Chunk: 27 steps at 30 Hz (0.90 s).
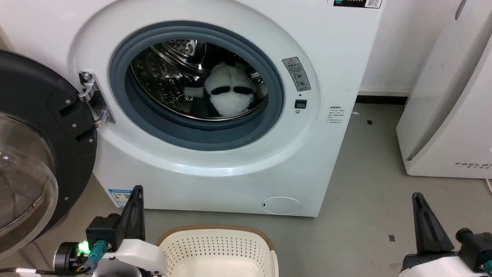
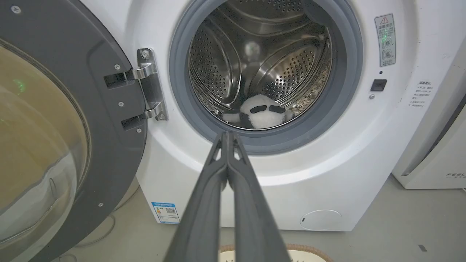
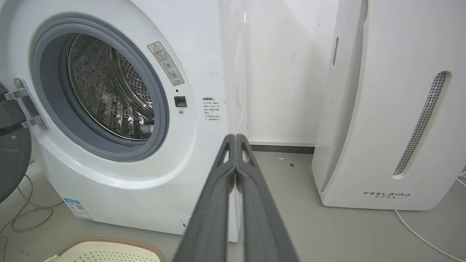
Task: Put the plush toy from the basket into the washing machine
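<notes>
The black-and-white plush toy lies inside the steel drum of the washing machine, white face outward; the left wrist view has it low in the drum. The round glass door hangs wide open at the left. The cream basket stands on the floor before the washer, with nothing in the part I see, and its rim shows in the right wrist view. My left gripper is shut at the lower left, beside the basket, holding nothing. My right gripper is shut at the lower right, over bare floor.
A white appliance marked FEELBIRD stands at the right, against the wall. Grey floor lies between it and the washer. Cables trail on the floor under the open door, and a white cord runs beside the appliance.
</notes>
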{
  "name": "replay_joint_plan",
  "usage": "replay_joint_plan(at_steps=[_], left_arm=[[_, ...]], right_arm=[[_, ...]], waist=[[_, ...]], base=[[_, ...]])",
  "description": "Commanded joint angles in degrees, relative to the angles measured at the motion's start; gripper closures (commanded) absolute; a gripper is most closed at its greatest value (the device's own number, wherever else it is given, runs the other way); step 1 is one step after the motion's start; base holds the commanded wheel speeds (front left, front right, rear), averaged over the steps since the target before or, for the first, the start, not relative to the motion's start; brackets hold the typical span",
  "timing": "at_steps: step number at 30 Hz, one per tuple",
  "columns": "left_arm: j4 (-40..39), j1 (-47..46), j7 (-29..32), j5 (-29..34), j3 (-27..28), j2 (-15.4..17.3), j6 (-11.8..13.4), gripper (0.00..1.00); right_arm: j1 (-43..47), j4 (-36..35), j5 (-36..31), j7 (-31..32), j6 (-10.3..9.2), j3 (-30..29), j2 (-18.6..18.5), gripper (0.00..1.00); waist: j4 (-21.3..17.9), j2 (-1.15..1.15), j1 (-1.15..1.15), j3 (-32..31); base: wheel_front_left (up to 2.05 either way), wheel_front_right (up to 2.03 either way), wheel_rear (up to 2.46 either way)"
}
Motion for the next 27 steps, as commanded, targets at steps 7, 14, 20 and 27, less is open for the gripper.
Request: replay_joint_plan(at_steps=[7, 14, 20, 27], left_arm=[[-1.4, 1.2, 1.2, 0.5, -0.4, -0.1, 0.5, 1.0], [-2.4, 1.5, 2.2, 0.7, -0.7, -0.1, 0.7, 1.0], [-3.0, 1.6, 2.9, 0.8, -0.9, -0.1, 0.8, 1.0], [-3.7, 1.8, 3.7, 1.0, -1.1, -0.2, 1.0, 1.0]], right_arm=[[-1.3, 0.1, -1.0, 1.1, -0.02, 0.7, 0.0, 1.0], [-1.6, 0.2, -1.6, 2.2, -0.02, 1.2, 0.0, 1.0], [-1.9, 0.2, -2.0, 2.9, -0.02, 1.6, 0.0, 1.0], [-2.1, 0.3, -2.5, 3.7, -0.02, 2.0, 0.0, 1.0]], waist=[[-0.4, 0.0, 0.0, 0.0], [-0.7, 0.0, 0.0, 0.1], [-1.0, 0.0, 0.0, 0.1], [-1.2, 0.0, 0.0, 0.1]], base=[[0.0, 0.0, 0.0], [0.0, 0.0, 0.0], [0.0, 0.0, 0.0], [0.0, 0.0, 0.0]])
